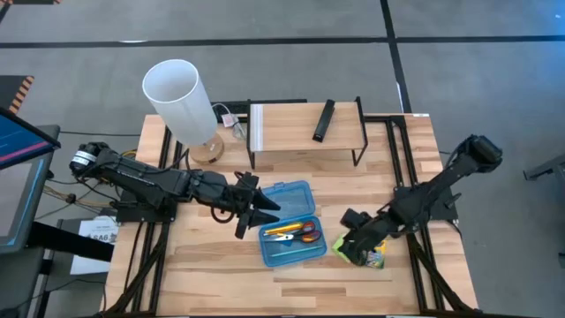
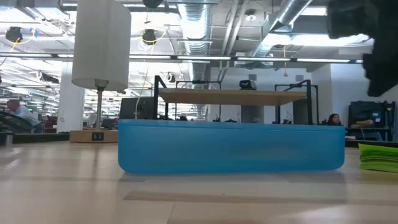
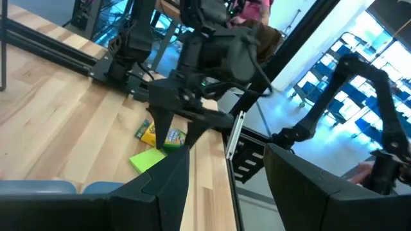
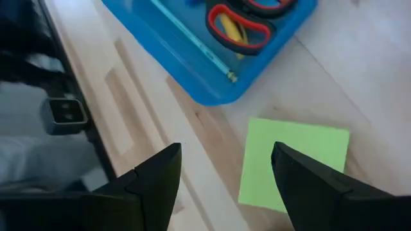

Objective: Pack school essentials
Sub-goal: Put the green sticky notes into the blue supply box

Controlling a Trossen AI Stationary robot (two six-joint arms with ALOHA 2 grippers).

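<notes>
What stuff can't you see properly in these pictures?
- What lies inside the blue box: in the low view its wall hides everything.
- The crayon box: in the high view the right gripper covers most of it.
- The scissors: the right wrist view cuts off their blades.
- The sticky-note pad: the low view cuts it off.

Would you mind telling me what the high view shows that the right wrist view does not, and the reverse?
Only the high view shows both arms, the left gripper open at the blue box's edge, the crayon box, the tall white cylinder and the slim black bar on the wooden shelf.

Only the right wrist view shows most of the green sticky-note pad, lying flat below the open right gripper fingers.

Both show the blue box holding red-handled scissors.
</notes>
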